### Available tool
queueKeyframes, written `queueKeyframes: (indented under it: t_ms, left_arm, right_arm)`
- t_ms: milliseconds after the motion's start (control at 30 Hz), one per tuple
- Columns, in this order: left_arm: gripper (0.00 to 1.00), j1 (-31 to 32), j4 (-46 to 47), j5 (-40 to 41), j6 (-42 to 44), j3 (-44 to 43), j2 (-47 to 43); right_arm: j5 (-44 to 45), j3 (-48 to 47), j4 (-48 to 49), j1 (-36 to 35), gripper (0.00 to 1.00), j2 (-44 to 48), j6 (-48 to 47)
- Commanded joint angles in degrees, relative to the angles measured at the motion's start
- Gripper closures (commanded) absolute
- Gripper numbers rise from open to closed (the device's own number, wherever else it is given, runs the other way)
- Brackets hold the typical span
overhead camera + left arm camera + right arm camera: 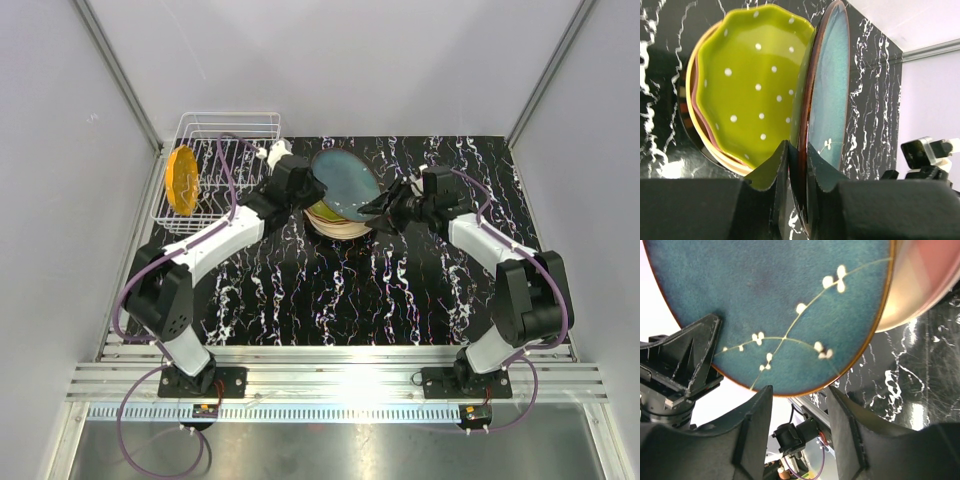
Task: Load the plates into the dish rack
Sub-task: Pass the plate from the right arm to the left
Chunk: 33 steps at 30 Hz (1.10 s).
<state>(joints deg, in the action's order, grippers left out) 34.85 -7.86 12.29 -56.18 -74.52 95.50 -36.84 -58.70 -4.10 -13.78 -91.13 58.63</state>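
A blue plate [345, 182] with a brown rim and white blossom sprigs stands tilted on edge above a stack of plates [338, 222]. My left gripper [799, 161] is shut on the blue plate [832, 95], one finger on each face of its rim. A green dotted plate [750, 85] tops the stack behind it. My right gripper [800, 400] is open at the opposite side, the blue plate's [775, 305] rim just off its fingertips. The white wire dish rack [250, 135] stands at the back left with an orange plate [182, 180] upright in it.
The dish rack sits against the left wall, on the black marbled mat [380, 290]. The left arm's forearm [225, 235] runs diagonally from the rack's front corner. Pink and cream plates [920, 280] lie in the stack under the green one.
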Motion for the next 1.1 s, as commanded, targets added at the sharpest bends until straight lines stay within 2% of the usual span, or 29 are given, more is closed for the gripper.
queueKeyframes:
  t_ms: [0,133,300,400,533,700,800,833,933,1067]
  left_arm:
    - [1.0,-0.31,8.75,2.21,3.97,-7.38,-2.87]
    - [1.0,-1.36,8.03,2.12,6.35,-9.94,-3.74]
    - [1.0,-2.5,11.54,-0.51,9.51,-7.66,-6.99]
    - [1.0,-3.65,11.02,-2.18,10.13,-7.83,-8.66]
    - [1.0,-5.75,10.85,-4.12,15.21,-8.27,-12.34]
    - [1.0,-10.23,8.04,-2.72,30.23,-7.92,-20.95]
    - [1.0,-14.01,6.89,0.88,41.3,-5.21,-26.48]
    - [1.0,-14.37,7.33,3.06,48.29,-4.15,-27.73]
    - [1.0,-15.07,10.4,10.26,61.75,0.67,-31.69]
    - [1.0,-18.23,11.45,12.06,70.67,3.59,-33.63]
  right_arm:
    - [-1.92,-3.35,3.66,-0.02,0.44,0.87,-0.89]
    - [-1.57,-3.0,2.26,-0.11,0.41,3.93,-1.24]
    - [-0.78,-3.97,-0.99,-0.02,0.4,7.02,-2.47]
    - [0.1,-4.5,-3.19,0.07,0.4,8.86,-3.52]
    - [0.63,-5.29,-6.7,0.07,0.39,11.67,-5.71]
    - [2.12,-6.08,-10.92,0.07,0.38,14.75,-9.41]
    - [2.65,-5.99,-13.12,-0.02,0.38,16.42,-12.13]
    - [2.65,-5.73,-13.3,-0.02,0.37,16.69,-12.57]
    - [2.48,-5.2,-14.0,0.07,0.37,17.21,-14.33]
    - [1.86,-4.32,-14.27,0.07,0.37,17.22,-16.0]
